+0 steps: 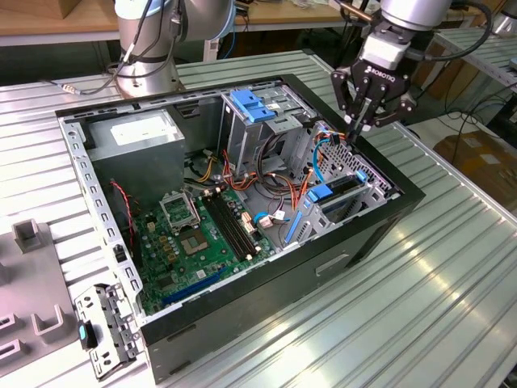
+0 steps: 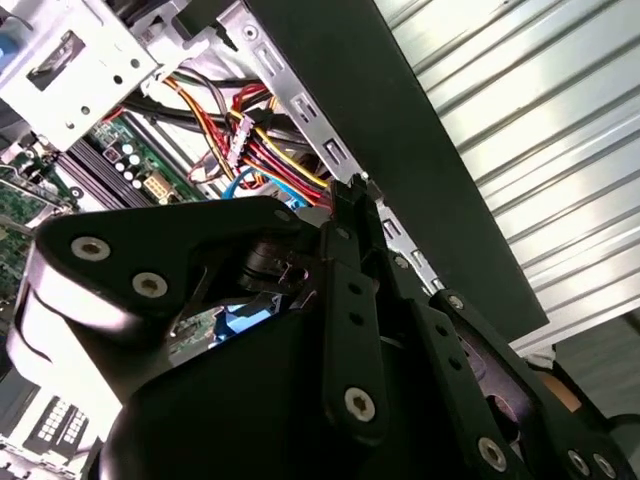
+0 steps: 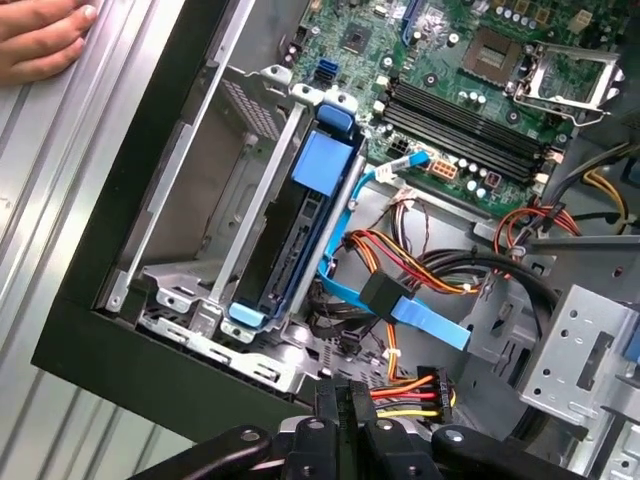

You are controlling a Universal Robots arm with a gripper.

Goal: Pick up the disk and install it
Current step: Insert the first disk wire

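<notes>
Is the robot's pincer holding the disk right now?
No, the pincer is closed on something thin, most likely a cable, at the case, while the disk sits in its blue rails inside the drive cage.

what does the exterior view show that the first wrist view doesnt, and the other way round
Exterior view alone: the arm's base, the grey power supply and a loose bracket on the slatted table. First wrist view alone: a person's hand resting on the table beside the case. Both: the shut gripper above the open computer case, the disk seated in its blue-railed bay, and the motherboard.
</notes>
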